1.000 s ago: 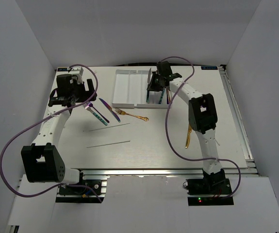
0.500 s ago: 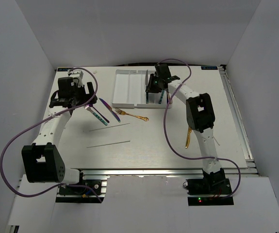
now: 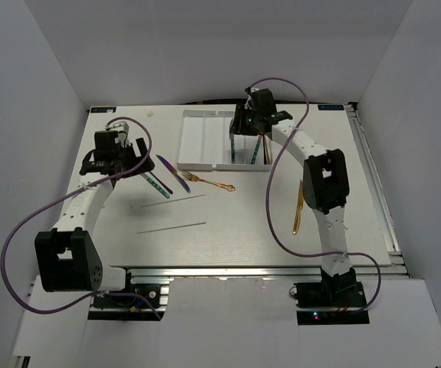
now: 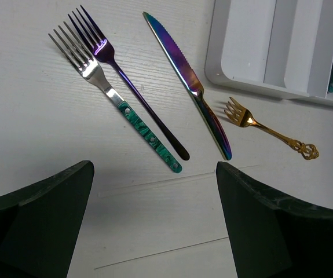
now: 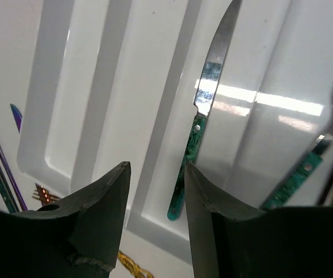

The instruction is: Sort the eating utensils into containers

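The white four-compartment tray (image 3: 201, 138) lies at the far middle. My right gripper (image 3: 243, 129) hovers over its right half, open and empty (image 5: 156, 174). Below it a teal-handled knife (image 5: 200, 119) lies in a compartment. A second teal handle (image 5: 296, 176) lies in the compartment to its right. My left gripper (image 3: 122, 159) is open and empty (image 4: 154, 231) above the table. Just beyond it lie a teal-handled fork (image 4: 125, 110), a purple fork (image 4: 132, 95), an iridescent knife (image 4: 186, 84) and a small gold fork (image 4: 270, 130). A gold utensil (image 3: 299, 208) lies by the right arm.
Two thin grey straight lines (image 3: 170, 201) (image 3: 172, 227) lie on the table in front of the loose utensils. White walls enclose the table on three sides. A purple cable loops off each arm.
My right gripper has shifted slightly toward the far side over the tray. My left gripper has moved a little nearer. The loose utensils have not moved.
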`<state>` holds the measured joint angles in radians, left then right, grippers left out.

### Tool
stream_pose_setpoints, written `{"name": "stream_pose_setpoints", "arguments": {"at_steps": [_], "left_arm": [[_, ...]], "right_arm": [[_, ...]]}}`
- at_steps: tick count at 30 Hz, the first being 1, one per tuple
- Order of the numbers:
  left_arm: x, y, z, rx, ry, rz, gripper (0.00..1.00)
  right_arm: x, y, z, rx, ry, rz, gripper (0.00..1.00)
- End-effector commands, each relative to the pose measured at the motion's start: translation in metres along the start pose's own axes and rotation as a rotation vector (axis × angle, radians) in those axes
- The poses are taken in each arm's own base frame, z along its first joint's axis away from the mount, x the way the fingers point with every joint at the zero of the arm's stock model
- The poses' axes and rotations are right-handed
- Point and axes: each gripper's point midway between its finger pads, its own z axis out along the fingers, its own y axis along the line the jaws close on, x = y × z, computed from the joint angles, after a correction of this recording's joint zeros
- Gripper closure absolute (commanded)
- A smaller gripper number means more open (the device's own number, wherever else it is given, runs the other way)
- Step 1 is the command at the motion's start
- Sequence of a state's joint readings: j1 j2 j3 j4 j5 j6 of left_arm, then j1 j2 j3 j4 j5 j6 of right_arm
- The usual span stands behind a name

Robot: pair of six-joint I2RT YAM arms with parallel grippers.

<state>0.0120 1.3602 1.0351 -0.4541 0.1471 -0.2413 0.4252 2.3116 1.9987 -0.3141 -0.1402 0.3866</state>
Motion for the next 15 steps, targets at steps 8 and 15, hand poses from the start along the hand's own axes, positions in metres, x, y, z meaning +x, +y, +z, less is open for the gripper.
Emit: {"name": "stream_pose_setpoints", "arguments": {"at_steps": [8, 15], "left_arm": [[-0.009, 0.019, -0.007, -0.125, -0.052, -0.050, 0.02], [-0.010, 0.033, -0.003, -0.194, -0.050, -0.024, 0.02]], "right_arm": [[0.012, -0.065, -0.159, 0.311, -0.006, -0.118, 0.48], [0.131, -0.129, -0.224, 0.489, 0.288, -0.023, 0.55]]}}
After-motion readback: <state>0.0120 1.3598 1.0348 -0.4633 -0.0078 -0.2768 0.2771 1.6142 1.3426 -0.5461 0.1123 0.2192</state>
